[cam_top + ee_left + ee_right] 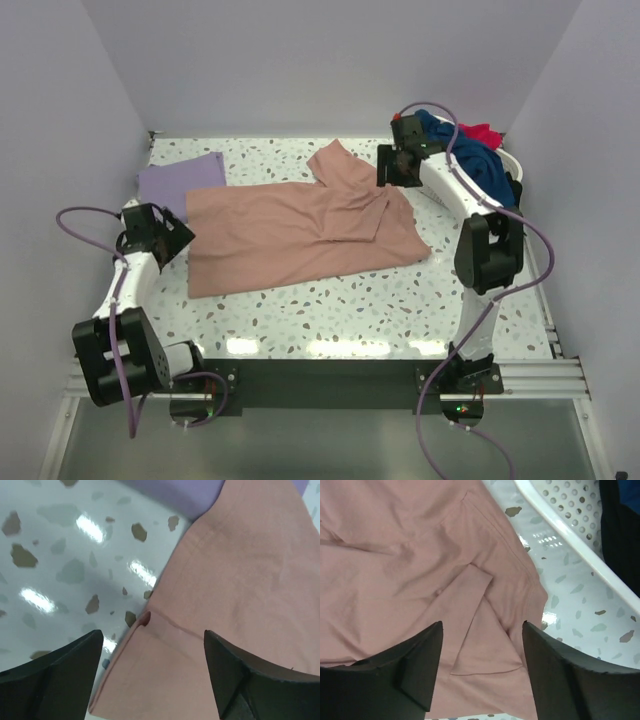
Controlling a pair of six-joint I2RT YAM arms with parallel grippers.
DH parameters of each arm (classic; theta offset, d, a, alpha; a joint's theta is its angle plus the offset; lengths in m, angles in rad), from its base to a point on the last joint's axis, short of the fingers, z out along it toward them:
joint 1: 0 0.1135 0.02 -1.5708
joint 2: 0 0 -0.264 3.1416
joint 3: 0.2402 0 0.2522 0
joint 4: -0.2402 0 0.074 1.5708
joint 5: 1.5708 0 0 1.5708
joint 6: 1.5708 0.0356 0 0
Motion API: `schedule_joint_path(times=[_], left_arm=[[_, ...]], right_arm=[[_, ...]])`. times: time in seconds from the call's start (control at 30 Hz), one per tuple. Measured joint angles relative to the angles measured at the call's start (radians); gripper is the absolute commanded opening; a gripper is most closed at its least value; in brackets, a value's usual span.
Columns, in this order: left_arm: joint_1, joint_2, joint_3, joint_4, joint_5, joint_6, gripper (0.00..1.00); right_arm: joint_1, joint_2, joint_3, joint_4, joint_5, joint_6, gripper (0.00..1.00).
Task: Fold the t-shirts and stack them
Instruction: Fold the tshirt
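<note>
Dusty-pink t-shirt (pixel 300 235) — lies spread mid-desk (pixel 330 320), one end touching lavender t-shirt (pixel 180 180). Left jaws and right jaws — wide apart, holding nothing, poised over opposite ends. Advice: pinch edge layers evenly, lift together, fold without dragging wrinkles.

pink shirt (pixel 300 235): matt, soft cloth
lavender shirt (pixel 180 180): matt cloth
bench (pixel 330 310): glossy, smooth, speckled
basket (pixel 570 502): smooth white plastic, perforated

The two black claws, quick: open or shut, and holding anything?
Left gripper: open, empty, over the edge of the dusty-pink cloth t-shirt.
Right gripper: open, empty, over the same t-shirt.
</note>
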Motion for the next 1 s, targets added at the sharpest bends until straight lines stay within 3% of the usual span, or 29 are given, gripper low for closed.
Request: schedule_joint_path(times=[0.07, 0.2, 0.47, 0.67, 1.0], left_arm=[[0.003, -0.003, 0.035, 0.002, -0.020, -0.005, 0.98], [-0.008, -0.064, 0.059, 0.008, -0.043, -0.002, 1.00], [-0.233, -0.271, -0.087, 0.066, -0.085, -0.002, 1.00], [-0.364, -0.294, -0.231, 0.106, -0.076, -0.012, 1.00], [-0.593, -0.165, -0.235, 0.213, -0.142, -0.042, 1.00]], right_arm=[[-0.005, -0.012, -0.002, 0.012, -0.002, -0.003, 0.75], [-0.008, -0.109, -0.101, 0.063, -0.045, -0.005, 0.75], [0.069, -0.338, -0.429, 0.161, -0.207, 0.019, 0.57], [0.082, -0.306, -0.543, 0.209, -0.290, 0.054, 0.49], [0.081, -0.173, -0.543, 0.287, -0.316, 0.072, 0.45]])
